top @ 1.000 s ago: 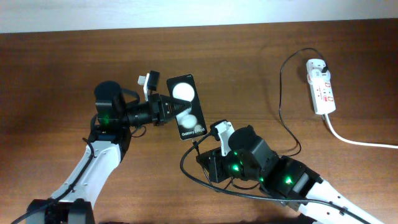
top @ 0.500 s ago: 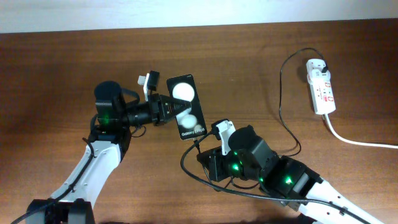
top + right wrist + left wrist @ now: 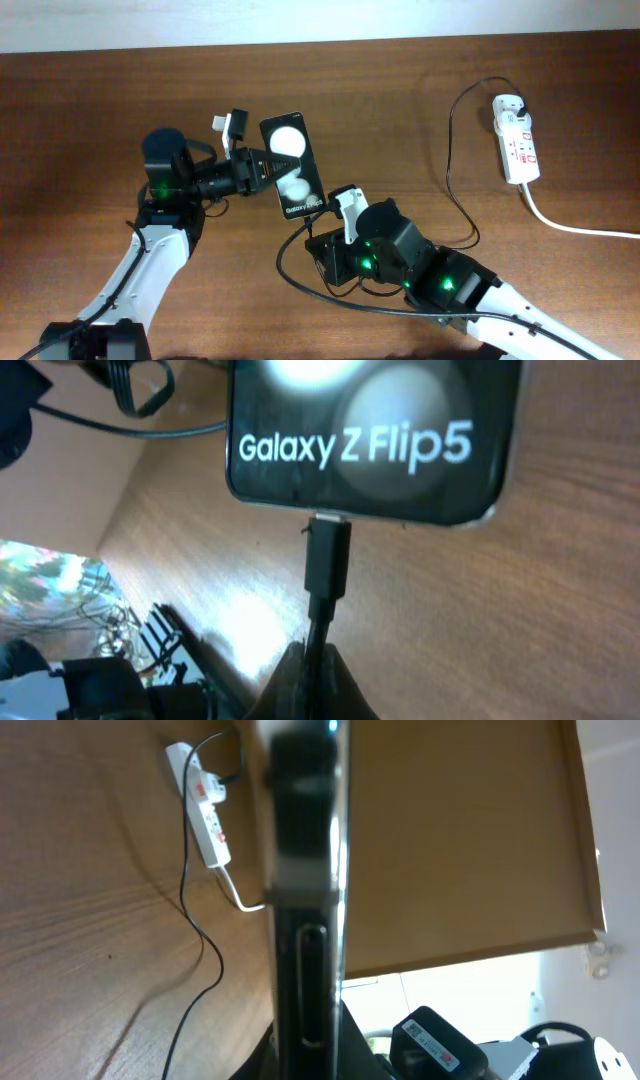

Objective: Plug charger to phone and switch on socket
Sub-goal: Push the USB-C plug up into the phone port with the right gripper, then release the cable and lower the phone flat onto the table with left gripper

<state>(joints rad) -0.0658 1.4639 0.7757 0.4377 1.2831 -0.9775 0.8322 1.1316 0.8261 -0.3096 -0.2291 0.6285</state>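
Left claw (image 3: 266, 170) grips phone (image 3: 296, 150); right claw (image 3: 314, 672) grips charger (image 3: 328, 556), tip at phone edge.

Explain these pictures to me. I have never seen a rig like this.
These are two robot arms at a wooden table, each ending in a two-finger gripper. The wide picture comes from a fixed camera above. The other two come from a camera on each wrist, looking along its own fingers. The left gripper holds a black phone; its wrist camera sees the phone edge-on and blurred. The right gripper pinches the thin black charger cable, with the connector tip at the port on the phone's bottom edge. How deep it sits, I cannot tell. Toward the table's right lies a white socket strip, with the charger's other end plugged in.
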